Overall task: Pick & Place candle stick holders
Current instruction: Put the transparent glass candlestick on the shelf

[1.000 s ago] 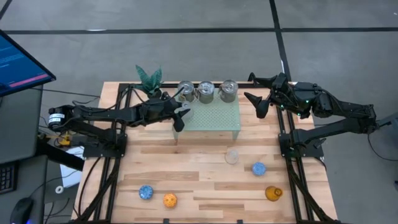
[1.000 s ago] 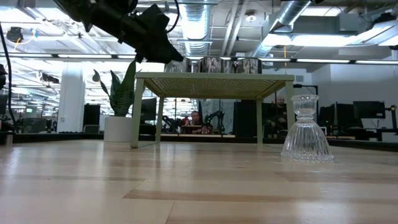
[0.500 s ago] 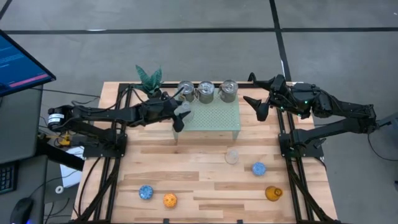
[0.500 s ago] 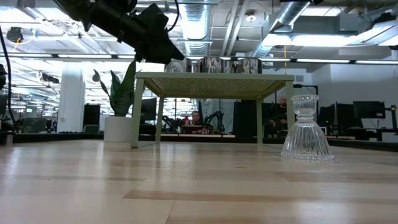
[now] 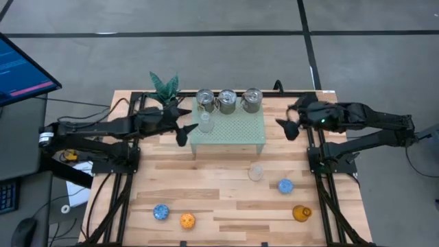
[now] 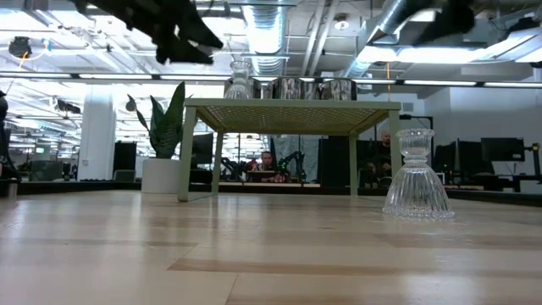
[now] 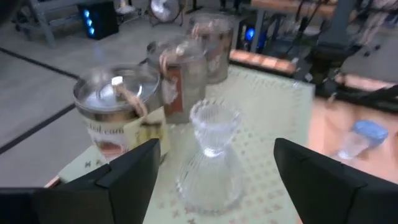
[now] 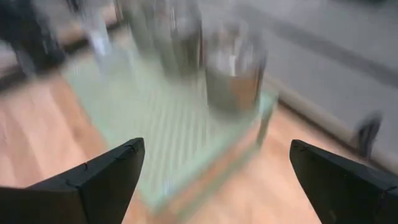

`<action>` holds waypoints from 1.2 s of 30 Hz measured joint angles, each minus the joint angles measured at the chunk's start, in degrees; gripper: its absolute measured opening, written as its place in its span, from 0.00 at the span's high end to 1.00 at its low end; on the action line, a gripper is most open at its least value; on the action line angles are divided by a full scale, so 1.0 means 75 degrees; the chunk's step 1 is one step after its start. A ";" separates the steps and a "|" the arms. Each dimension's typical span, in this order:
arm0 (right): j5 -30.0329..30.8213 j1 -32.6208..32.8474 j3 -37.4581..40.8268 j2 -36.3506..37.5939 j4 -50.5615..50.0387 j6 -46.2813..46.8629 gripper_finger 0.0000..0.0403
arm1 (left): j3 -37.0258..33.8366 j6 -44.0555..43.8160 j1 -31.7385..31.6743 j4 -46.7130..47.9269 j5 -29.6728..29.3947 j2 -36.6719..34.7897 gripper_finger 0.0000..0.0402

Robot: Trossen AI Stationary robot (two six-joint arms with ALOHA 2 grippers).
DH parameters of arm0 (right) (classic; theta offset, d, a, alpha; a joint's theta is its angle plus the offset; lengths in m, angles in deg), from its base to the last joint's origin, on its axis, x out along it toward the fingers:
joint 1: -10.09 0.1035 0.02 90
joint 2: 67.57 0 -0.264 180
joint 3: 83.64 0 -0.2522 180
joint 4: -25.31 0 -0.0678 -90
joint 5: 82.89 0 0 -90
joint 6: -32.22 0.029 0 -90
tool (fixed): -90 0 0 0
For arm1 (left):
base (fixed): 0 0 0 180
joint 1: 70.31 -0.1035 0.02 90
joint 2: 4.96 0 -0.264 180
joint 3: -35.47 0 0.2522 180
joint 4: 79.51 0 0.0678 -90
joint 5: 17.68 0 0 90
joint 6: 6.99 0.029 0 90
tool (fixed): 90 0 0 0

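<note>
Clear glass holder stands free beside spread left gripper

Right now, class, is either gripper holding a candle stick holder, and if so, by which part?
Neither. The left gripper is open, fingers clear of the clear glass holder standing on the pale green stand. The right gripper is open and empty.

pale green perforated stand on the wooden table, carrying a clear glass holder at its left end beside three shiny silver holders; second clear glass holder upright on the tabletop at right; dark gripper above left, apart from the stand; leafy plant behind.
</note>
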 joint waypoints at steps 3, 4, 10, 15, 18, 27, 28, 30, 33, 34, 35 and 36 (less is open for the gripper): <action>-0.0631 0.0225 -0.0001 -0.0240 -0.1281 0.1057 0.03 | -0.0003 -0.0146 0.0194 0.0329 -0.0229 -0.0508 0.23; -0.0769 0.0393 0.0013 -0.0351 -0.1651 0.1366 0.03 | -0.0003 -0.0193 0.0244 0.0274 -0.0334 -0.0642 0.24; -0.0862 0.2301 0.0952 -0.1182 -0.1475 0.2949 0.03 | 0.0000 -0.0200 0.0484 0.0299 -0.0778 -0.1372 0.26; -0.0171 0.3810 0.2033 -0.2012 -0.0125 0.4552 0.03 | 0.0000 -0.0201 0.0493 0.0269 -0.0952 -0.1712 0.26; -0.0087 0.4376 0.2572 -0.2535 0.0488 0.5383 0.03 | 0.0000 -0.0200 0.0493 0.0271 -0.0952 -0.1761 0.26; 0.0459 0.4766 0.3200 -0.3773 0.2643 0.5948 0.03 | 0.0000 -0.0202 0.0493 0.0257 -0.0950 -0.1752 0.26; 0.0515 0.4766 0.3265 -0.3871 0.2889 0.5898 0.03 | -0.0002 -0.0201 0.0493 0.0260 -0.0951 -0.1752 0.26; 0.0605 0.4727 0.3340 -0.4118 0.3475 0.5796 0.03 | 0.0000 -0.0202 0.0493 0.0258 -0.0952 -0.1750 0.26; 0.0801 0.4675 0.3382 -0.4509 0.3729 0.5773 0.03 | 0.0000 -0.0205 0.0493 0.0259 -0.0951 -0.1750 0.26; 0.0900 0.4663 0.3378 -0.4632 0.3868 0.5760 0.03 | -0.0003 -0.0205 0.0493 0.0260 -0.0950 -0.1750 0.26; 0.0999 0.4639 0.3376 -0.4735 0.3951 0.5763 0.03 | 0.0000 -0.0209 0.0493 0.0258 -0.0950 -0.1750 0.26; 0.1082 0.4613 0.3376 -0.4820 0.4027 0.5766 0.03 | 0.0000 -0.0225 0.0493 0.0258 -0.0950 -0.1750 0.26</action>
